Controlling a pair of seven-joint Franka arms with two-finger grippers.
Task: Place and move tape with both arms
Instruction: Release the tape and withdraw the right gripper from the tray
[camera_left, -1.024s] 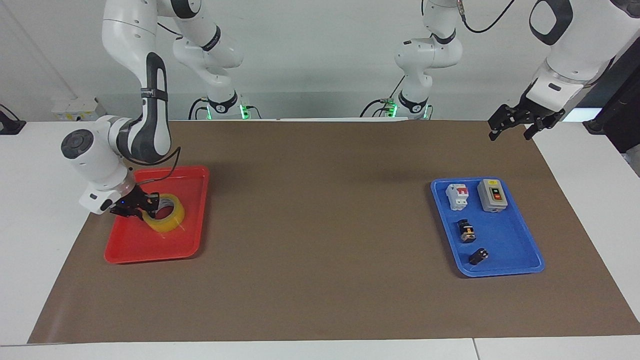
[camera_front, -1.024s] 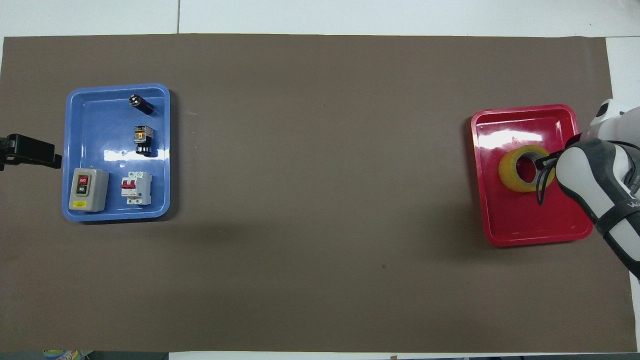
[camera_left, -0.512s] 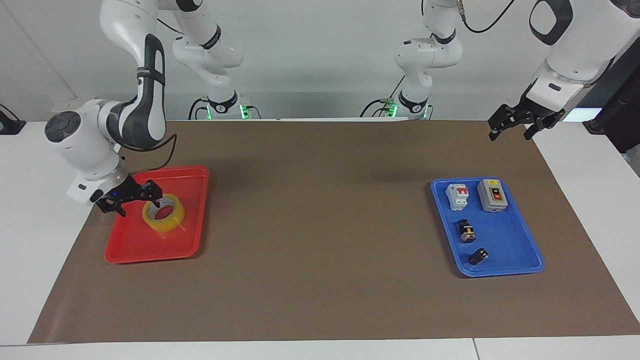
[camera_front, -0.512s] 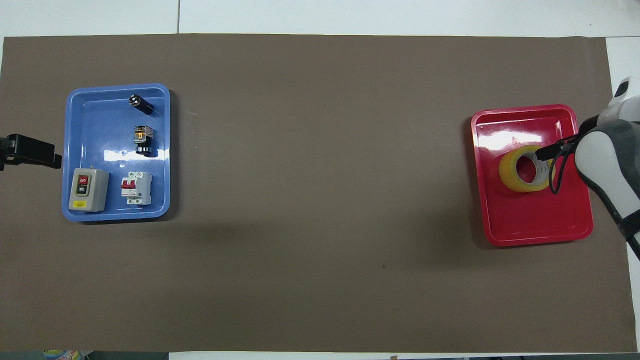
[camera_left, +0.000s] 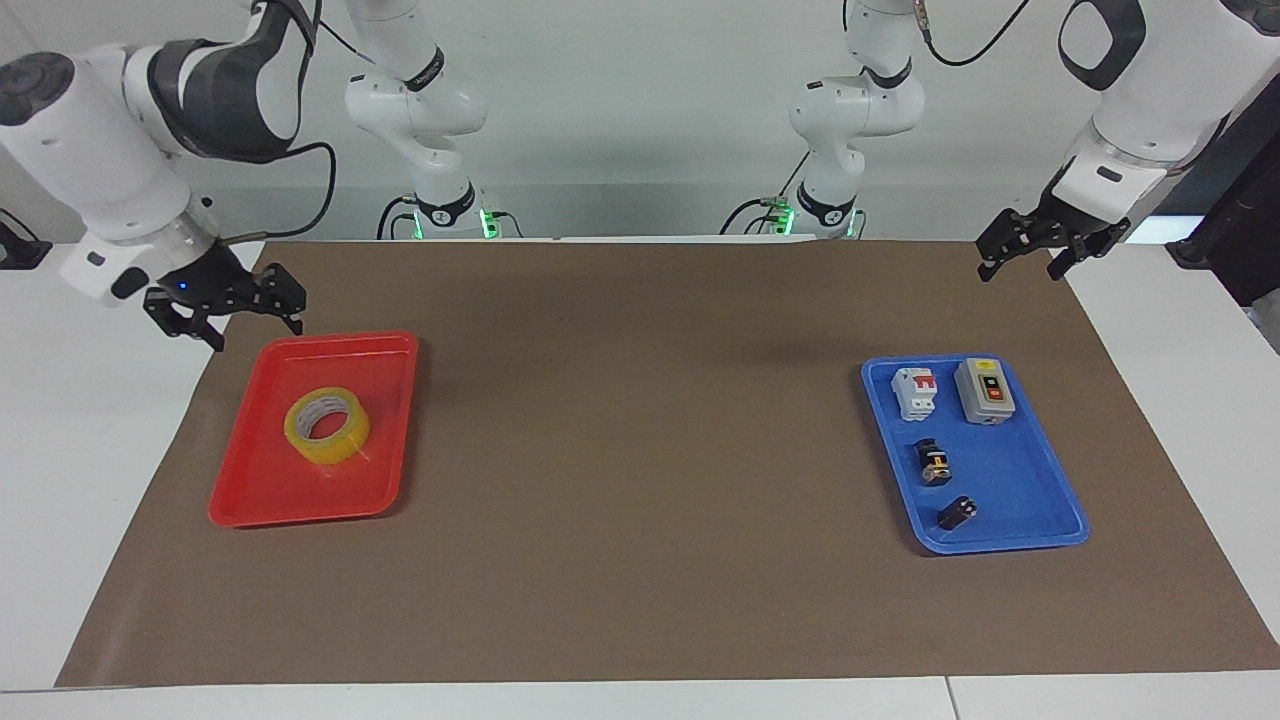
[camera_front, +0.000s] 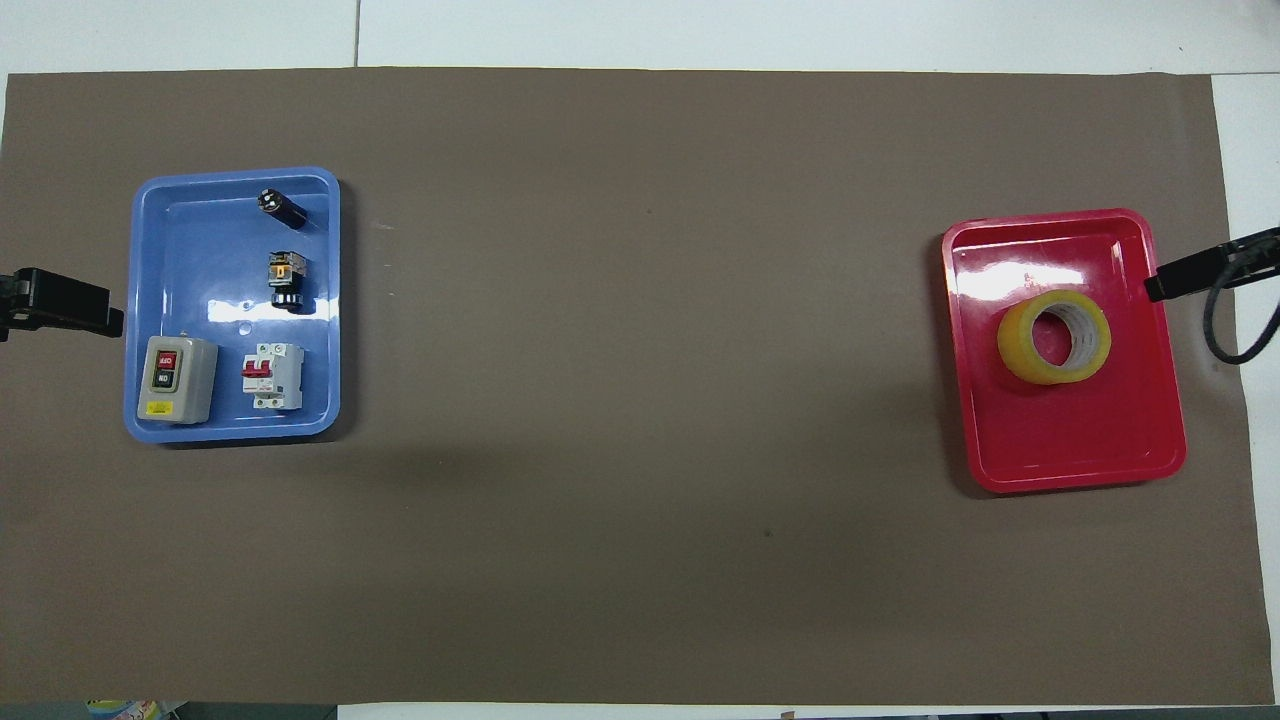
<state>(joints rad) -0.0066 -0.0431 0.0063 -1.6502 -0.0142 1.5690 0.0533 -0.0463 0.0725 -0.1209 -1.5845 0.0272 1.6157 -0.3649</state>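
Tape (camera_left: 327, 424), facing view: flat in the red tray (camera_left: 250, 500), below and just inward of the right gripper (camera_left: 228, 312); released.
Right gripper, facing view: raised over the tray's robot-side corner, fingers spread, empty.
Left gripper (camera_left: 1030, 250), facing view: waiting, up over the mat's edge near the blue tray (camera_left: 1010, 535); fingers parted, empty.
Step, judged: tape placed in the tray; right gripper has let go and is rising away.
Next move, judged: right gripper's withdrawal toward the table's edge.
Tape (camera_front: 1054, 337), overhead view: mid-tray, near the right gripper (camera_front: 1160, 286).
Left gripper (camera_front: 100, 318), overhead view: tip only, just beside the blue tray.
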